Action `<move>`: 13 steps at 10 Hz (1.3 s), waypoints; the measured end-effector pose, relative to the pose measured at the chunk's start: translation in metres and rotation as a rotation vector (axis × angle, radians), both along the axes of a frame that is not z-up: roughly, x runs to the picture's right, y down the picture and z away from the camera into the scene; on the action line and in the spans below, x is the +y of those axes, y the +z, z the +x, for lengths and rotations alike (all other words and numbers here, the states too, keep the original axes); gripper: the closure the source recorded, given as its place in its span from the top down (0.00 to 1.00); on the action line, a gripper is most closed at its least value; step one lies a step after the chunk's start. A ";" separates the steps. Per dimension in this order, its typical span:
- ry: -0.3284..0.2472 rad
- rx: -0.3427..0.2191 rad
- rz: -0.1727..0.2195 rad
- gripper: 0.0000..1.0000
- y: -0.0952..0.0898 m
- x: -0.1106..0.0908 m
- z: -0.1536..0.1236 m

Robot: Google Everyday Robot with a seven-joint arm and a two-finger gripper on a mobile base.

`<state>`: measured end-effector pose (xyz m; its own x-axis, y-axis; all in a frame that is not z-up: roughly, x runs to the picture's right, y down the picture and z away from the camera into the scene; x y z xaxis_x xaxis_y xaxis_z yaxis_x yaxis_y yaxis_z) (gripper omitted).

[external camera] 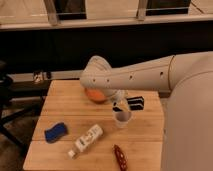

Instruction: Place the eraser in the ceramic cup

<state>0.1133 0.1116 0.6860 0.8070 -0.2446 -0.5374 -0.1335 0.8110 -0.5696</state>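
My gripper (119, 106) hangs at the end of the white arm, just above the ceramic cup (122, 119), a small white cup near the middle of the wooden table (65, 107). It is shut on the eraser (135, 102), a dark block with pale stripes that sticks out to the right of the fingers. The eraser sits slightly above and to the right of the cup's rim. The arm hides part of the grip.
An orange bowl (95, 95) sits behind the gripper, partly covered by the arm. A blue sponge (56, 132) lies front left, a white bottle (86, 139) lies on its side in front, and a reddish-brown object (120, 156) is at the front edge.
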 end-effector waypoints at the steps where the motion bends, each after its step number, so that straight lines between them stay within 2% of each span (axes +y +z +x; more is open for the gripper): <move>1: -0.004 0.002 -0.006 0.00 0.000 0.003 0.001; 5: -0.025 0.011 -0.027 0.00 -0.001 0.012 0.002; 7: -0.059 0.023 -0.042 0.00 -0.001 0.016 0.003; 13: -0.092 0.031 -0.051 0.00 0.004 0.016 0.005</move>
